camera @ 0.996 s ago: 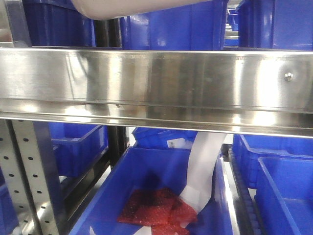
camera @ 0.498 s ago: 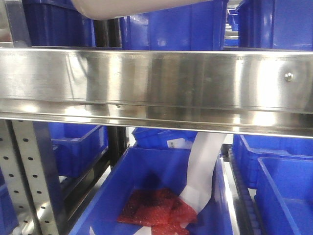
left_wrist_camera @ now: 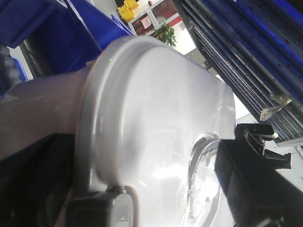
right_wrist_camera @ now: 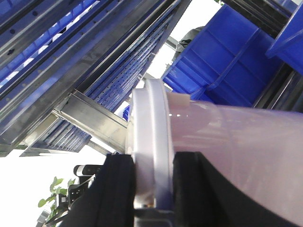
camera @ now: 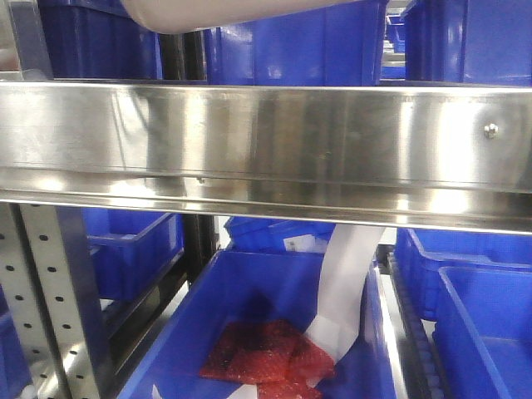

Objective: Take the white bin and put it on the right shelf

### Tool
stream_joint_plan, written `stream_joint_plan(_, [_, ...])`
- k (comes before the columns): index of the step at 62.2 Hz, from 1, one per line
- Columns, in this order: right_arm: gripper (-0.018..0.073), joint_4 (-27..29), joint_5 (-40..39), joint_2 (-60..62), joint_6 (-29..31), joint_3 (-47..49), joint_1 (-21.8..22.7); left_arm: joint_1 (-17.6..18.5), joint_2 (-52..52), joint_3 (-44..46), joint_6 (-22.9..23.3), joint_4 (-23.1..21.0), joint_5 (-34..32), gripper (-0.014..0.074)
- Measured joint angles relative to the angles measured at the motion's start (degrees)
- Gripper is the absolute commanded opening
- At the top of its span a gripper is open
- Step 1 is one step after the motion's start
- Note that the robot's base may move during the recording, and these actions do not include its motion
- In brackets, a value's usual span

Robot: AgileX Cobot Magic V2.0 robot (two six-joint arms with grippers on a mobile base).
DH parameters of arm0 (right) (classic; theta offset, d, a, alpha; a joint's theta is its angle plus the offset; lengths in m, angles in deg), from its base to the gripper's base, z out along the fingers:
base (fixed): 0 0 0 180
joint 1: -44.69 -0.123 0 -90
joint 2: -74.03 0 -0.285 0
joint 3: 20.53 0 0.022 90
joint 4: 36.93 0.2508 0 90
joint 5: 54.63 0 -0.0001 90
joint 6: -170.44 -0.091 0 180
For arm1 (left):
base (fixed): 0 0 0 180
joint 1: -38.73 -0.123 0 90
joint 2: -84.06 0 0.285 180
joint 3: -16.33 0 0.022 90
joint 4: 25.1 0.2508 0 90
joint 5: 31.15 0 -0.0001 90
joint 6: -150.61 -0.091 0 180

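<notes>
The white bin (camera: 224, 12) shows only as a pale underside at the top edge of the front view, above the right shelf's shiny steel front lip (camera: 266, 141). In the left wrist view the bin's translucent lid and rounded rim (left_wrist_camera: 161, 118) fill the frame, with my left gripper (left_wrist_camera: 147, 187) closed on that end between dark fingers (left_wrist_camera: 246, 184). In the right wrist view my right gripper (right_wrist_camera: 151, 163) is shut on the bin's rim (right_wrist_camera: 150, 123), one black pad on each side, and the pinkish wall (right_wrist_camera: 236, 137) runs off to the right.
Blue bins (camera: 299, 46) stand on the shelf behind the lip. Below it, an open blue bin (camera: 208, 332) holds red packets (camera: 266, 353) and a white strip. A perforated upright (camera: 50, 299) is at lower left. Steel rack rails (right_wrist_camera: 71, 61) are close overhead.
</notes>
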Motion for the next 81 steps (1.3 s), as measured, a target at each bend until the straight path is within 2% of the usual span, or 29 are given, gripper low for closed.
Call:
stream_joint_plan(21, [0.0057,0.00,-0.35,-0.22,0.00,0.02,0.00,0.00,0.00,0.00,-1.21,-0.22,-0.11,-0.0126])
stream_joint_plan(31, [0.0057,0.23,-0.51,-2.85,0.61,0.12,-0.13,0.35,0.92,0.00,-4.58,-0.96,-2.01,-0.0126])
stream_joint_plan(45, [0.0057,0.23,0.45,-9.90,3.77,0.12,-0.27,1.63,6.40,0.00,-6.59,-0.96,-3.29,-0.0126])
stream_joint_plan(58, [0.0066,1.03,0.34,-16.07,7.81,0.12,-0.90,3.86,11.60,0.00,-12.37,-0.74,-6.80,-0.0124])
stream_joint_plan(63, [0.0161,2.57,1.01,-18.36,9.62,0.23,-1.12,3.87,12.39,0.00,-14.20,-0.85,-6.86,-0.0116])
stream_joint_plan(68, [0.0332,3.47,2.45,-20.21,10.75,0.23,-1.21,3.96,12.53,0.00,-15.35,-0.74,-7.28,-0.0056])
stream_joint_plan(72, [0.0520,3.74,3.48,-21.50,11.52,0.23,-1.21,3.96,12.63,0.00,-16.05,-0.26,-7.48,0.0054])
stream_joint_plan(76, [0.0644,2.76,3.84,-22.25,12.80,0.23,-1.35,3.96,12.63,0.00,-16.81,0.39,-7.58,0.0183])
stream_joint_plan(81, [0.0633,1.41,3.96,-22.57,15.51,0.23,-1.63,3.99,12.63,0.00,-17.13,1.92,-7.58,0.0387])
